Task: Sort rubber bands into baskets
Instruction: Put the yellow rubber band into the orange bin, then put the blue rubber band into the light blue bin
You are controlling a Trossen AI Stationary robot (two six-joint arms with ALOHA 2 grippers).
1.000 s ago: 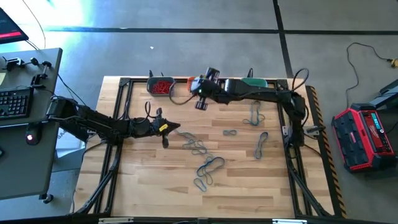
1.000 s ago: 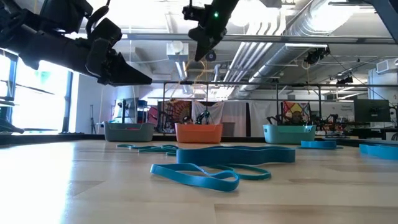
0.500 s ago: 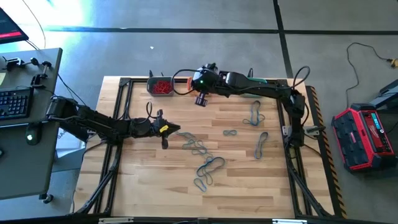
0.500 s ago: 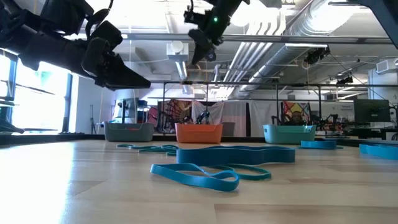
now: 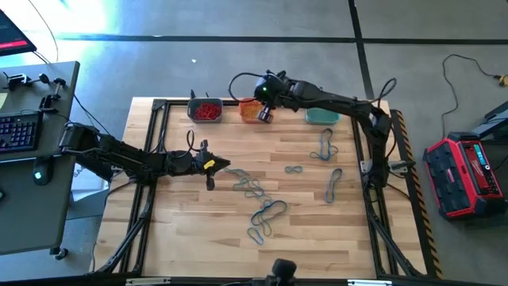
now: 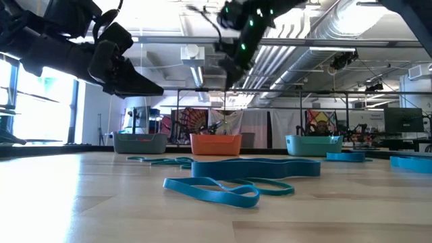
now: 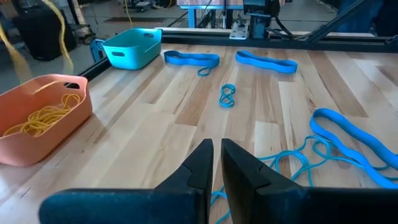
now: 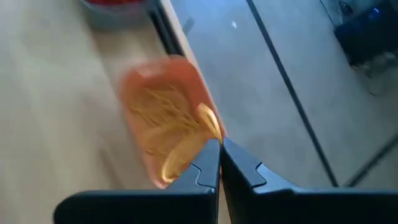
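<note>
right gripper (image 8: 219, 144): above the orange tub (image 5: 249, 111) at the far edge; fingers pinched on a yellow band (image 8: 186, 146) that dangles over the tub; not let go yet
left gripper (image 7: 217, 149): low over the table's left-centre, near the blue tangle (image 5: 252, 187); fingers nearly together, a thin gap between them; nothing held as far as the wrist view shows
baskets: three in a row on the far edge; grey tub (image 5: 205, 110) holds red bands; orange tub holds a heap of yellow bands (image 7: 42, 116); teal tub (image 5: 321, 117) contents cannot be told
done: red and yellow look mostly sorted; no loose red or yellow seen on the table
left to do: judged well past halfway by colour, but blue is all still out; drop the yellow one, then clear blue
blue bands: tangle at centre; another cluster (image 5: 266, 216) nearer the front; small one (image 5: 294, 169) mid-table; two (image 5: 325, 145) near the teal tub; one (image 5: 333, 184) toward the right edge
table (image 5: 317, 230): wood top, black frame rails round it
around: desk with keyboard (image 5: 19, 131) beyond the left side; red-black case (image 5: 467, 176) on the floor to the right; cable (image 5: 459, 75) on the floor
in the way: nothing blocks the orange tub; the tangled blue loops may lift together; black rails sit close to the tubs
</note>
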